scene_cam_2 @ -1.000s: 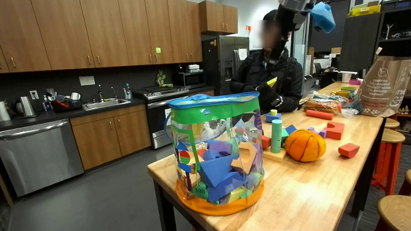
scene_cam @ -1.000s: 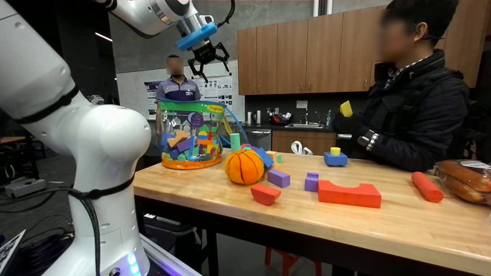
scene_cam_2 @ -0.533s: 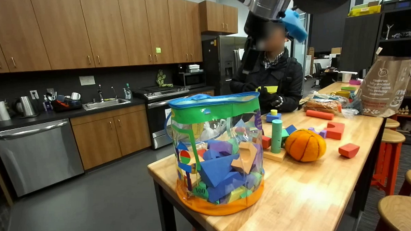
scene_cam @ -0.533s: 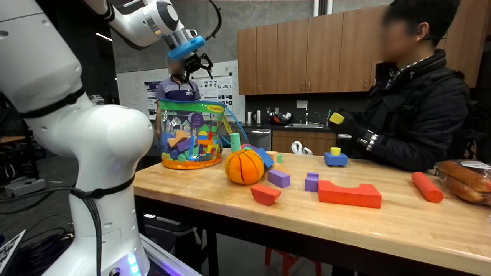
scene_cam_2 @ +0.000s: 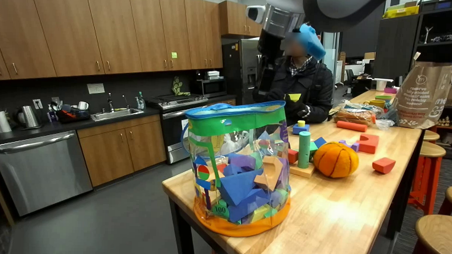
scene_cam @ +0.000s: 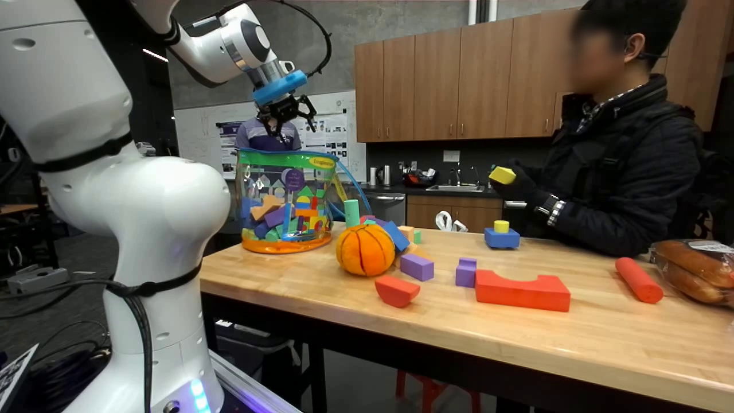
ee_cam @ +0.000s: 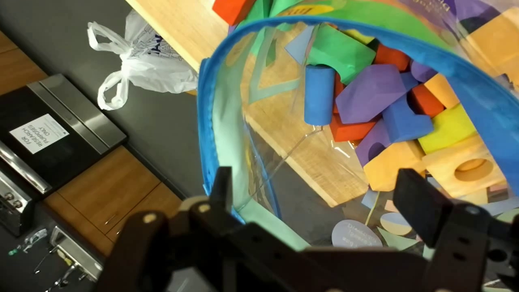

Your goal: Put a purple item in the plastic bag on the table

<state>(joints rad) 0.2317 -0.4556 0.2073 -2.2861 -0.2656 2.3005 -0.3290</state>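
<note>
The clear plastic bag [scene_cam: 272,158] has a blue rim, a green band and an orange base. It stands open on the table [scene_cam: 321,287], part full of coloured blocks, and shows also in an exterior view [scene_cam_2: 237,123] and the wrist view [ee_cam: 204,117]. A purple block [ee_cam: 371,93] lies inside it among other blocks. Outside, a purple block [scene_cam: 417,267] and a stepped purple piece [scene_cam: 466,272] lie on the table. My gripper [scene_cam: 297,131] is open and empty above the bag's mouth. In the wrist view its fingers [ee_cam: 222,188] stand wide apart with nothing between them.
An orange ball [scene_cam: 365,250] and a green cylinder [scene_cam_2: 303,149] stand beside the bag. A red half-round block [scene_cam: 396,291], red arch [scene_cam: 522,291], red cylinder [scene_cam: 638,279] and packed bread [scene_cam: 694,269] lie farther along. A person [scene_cam: 619,143] at the table holds a yellow block [scene_cam: 502,175].
The arm has swung and lowered my gripper to just above the bag's mouth; it stays open. The person has turned the yellow block in hand. Things on the table have not moved.
</note>
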